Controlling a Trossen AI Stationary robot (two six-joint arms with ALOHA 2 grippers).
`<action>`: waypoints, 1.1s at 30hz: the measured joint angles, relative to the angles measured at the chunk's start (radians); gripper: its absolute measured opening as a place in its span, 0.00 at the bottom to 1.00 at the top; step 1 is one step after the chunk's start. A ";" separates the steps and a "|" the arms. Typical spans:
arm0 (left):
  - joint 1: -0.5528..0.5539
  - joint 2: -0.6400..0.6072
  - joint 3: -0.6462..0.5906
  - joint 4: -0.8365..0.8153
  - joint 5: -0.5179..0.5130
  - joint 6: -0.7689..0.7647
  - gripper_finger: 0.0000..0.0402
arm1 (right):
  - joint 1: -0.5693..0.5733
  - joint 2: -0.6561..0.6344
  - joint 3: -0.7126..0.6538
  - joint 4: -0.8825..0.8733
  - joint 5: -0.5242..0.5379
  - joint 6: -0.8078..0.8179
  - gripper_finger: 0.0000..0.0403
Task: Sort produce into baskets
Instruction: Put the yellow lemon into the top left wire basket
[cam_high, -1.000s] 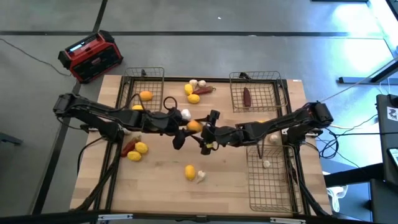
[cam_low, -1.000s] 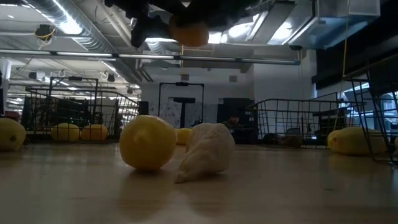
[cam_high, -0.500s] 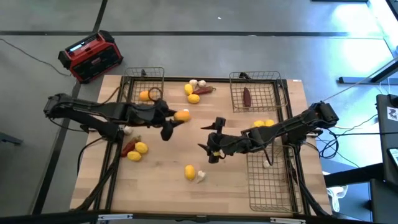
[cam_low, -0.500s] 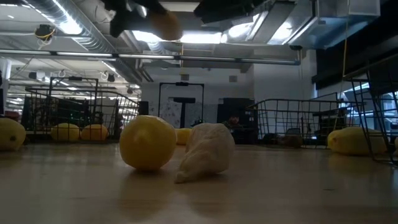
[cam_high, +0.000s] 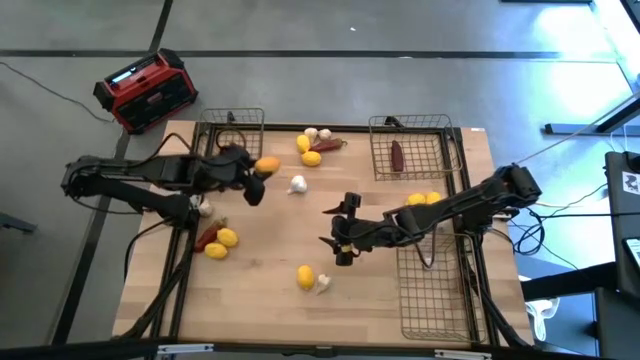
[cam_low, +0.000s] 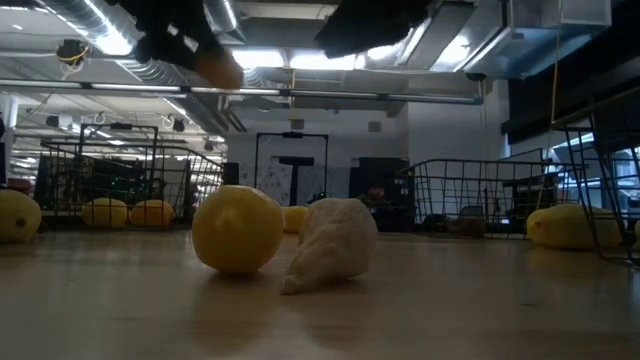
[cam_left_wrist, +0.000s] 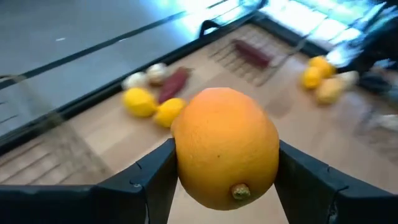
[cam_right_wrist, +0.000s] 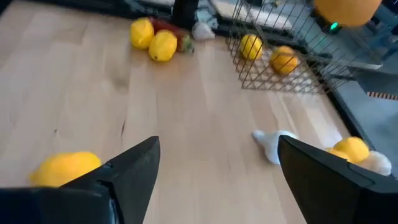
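My left gripper (cam_high: 262, 168) is shut on an orange round fruit (cam_high: 268, 165), high over the table by the near right corner of the far left wire basket (cam_high: 232, 118). The fruit also shows in the low view (cam_low: 218, 68). My right gripper (cam_high: 338, 238) is open and empty over the table's middle. A red piece (cam_high: 398, 155) lies in the far right basket (cam_high: 410, 122). A third basket (cam_high: 435, 300) stands near right. A yellow fruit (cam_high: 306, 277) and a garlic bulb (cam_high: 323, 284) lie on the table near the front. My left gripper pinches the orange fruit's two opposite sides (cam_left_wrist: 186, 155) between its two fingers (cam_left_wrist: 152, 177), with the stem end facing the camera. The fingers come roughly level from the table's left. The fruit is lifted clear of the table.
Yellow fruits, garlic bulbs and a red piece (cam_high: 315, 145) lie together at the far middle. A lone garlic bulb (cam_high: 298, 184) lies near them. Two yellow fruits and a red piece (cam_high: 218, 241) lie at the left. Yellow fruits (cam_high: 426, 199) lie by the right baskets. A red-and-black box (cam_high: 148, 90) stands on the floor.
My left gripper has carried the orange fruit from the table's middle toward the left and far edges, to the far left basket. My right gripper, which stood next to the fruit, has drawn back a little toward the near side and is still moving.
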 joint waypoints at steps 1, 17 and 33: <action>0.011 0.000 0.000 -0.024 -0.007 -0.003 0.56 | -0.002 0.010 0.000 0.005 -0.006 0.011 0.79; 0.180 0.004 0.000 -0.194 -0.035 0.001 0.56 | -0.096 0.107 0.000 -0.100 -0.111 0.150 0.79; 0.335 0.005 0.000 -0.276 -0.045 0.051 0.56 | -0.172 0.239 0.001 -0.158 -0.208 0.229 0.79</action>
